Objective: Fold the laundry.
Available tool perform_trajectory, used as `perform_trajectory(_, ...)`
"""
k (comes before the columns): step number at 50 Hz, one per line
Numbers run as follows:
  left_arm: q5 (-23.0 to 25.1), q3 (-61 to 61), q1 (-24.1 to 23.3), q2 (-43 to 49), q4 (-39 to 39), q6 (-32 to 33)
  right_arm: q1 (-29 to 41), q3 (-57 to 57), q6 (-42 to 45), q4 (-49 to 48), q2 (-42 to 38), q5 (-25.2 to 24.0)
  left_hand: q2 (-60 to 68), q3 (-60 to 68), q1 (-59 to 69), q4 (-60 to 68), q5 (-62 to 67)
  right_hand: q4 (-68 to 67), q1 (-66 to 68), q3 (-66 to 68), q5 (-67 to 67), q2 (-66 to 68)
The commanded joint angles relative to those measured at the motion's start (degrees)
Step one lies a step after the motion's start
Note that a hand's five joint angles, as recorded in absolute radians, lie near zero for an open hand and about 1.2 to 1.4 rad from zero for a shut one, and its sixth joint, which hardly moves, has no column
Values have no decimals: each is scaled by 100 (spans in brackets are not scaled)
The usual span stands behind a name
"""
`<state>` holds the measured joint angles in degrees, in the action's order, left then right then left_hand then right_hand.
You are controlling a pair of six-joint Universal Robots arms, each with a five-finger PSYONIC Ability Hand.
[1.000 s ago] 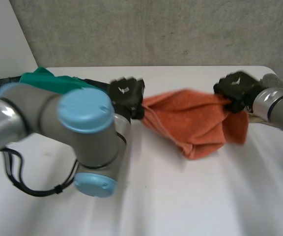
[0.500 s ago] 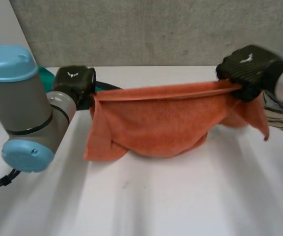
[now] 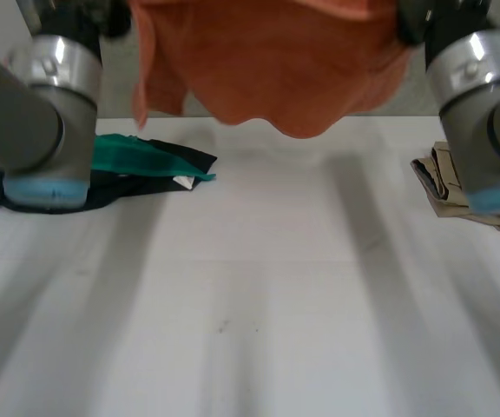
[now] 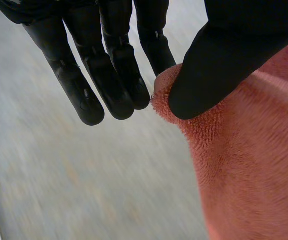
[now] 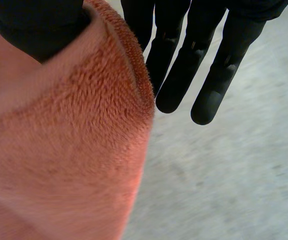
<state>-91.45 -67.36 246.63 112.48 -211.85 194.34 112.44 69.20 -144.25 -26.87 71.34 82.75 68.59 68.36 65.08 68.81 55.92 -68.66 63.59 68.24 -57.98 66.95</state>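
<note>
An orange towel (image 3: 285,61) hangs high over the white table (image 3: 259,313), stretched between my two arms, with its lower edge sagging in the middle. In the left wrist view my left hand (image 4: 109,75) pinches one upper corner of the towel (image 4: 249,175) between its thumb (image 4: 224,65) and fingers. In the right wrist view my right hand (image 5: 194,65) clamps the other upper corner of the towel (image 5: 59,165) with its thumb (image 5: 34,25). My left arm (image 3: 42,95) and right arm (image 3: 476,95) stand raised at either side.
A pile of green and black clothes (image 3: 137,161) lies at the table's back left. A folded beige cloth (image 3: 450,178) lies at the right edge. A grey wall stands behind the table.
Both hands have moved apart and risen, lifting the orange towel off the table until it hangs spread out above it.
</note>
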Motion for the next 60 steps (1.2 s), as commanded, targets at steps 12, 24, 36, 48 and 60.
perform_trajectory(12, 224, -2923, -62, 758, 513, 719, -90, 2255, 98, 1378, -806, -436, 993, 1016, 1344, 971, 1261, -1134, 1641, 1176, -1202, 1305)
perform_trajectory(24, 198, -3590, 52, -252, 759, 781, -520, 2414, -94, 1526, -692, -436, -4761, -4738, -4410, -4783, -4493, -1134, 1641, 1176, -1202, 1305)
perform_trajectory(36, 233, -3600, 412, -7, 1269, 808, -767, 2220, -534, 1782, -692, -462, -4375, -4351, -4023, -4397, -4107, -1134, 1641, 1176, -1202, 1305)
perform_trajectory(48, 1014, -3213, 676, 644, 1348, 615, -767, 2141, -552, 1773, -806, -471, -4139, -4116, -3788, -4161, -3871, -1134, 1641, 1176, -1202, 1305)
perform_trajectory(60, 1041, -2879, -97, 705, 1313, -476, -767, 2124, -578, 1782, -824, -462, -4341, -4317, -3990, -4363, -4073, -1134, 1641, 1176, -1202, 1305)
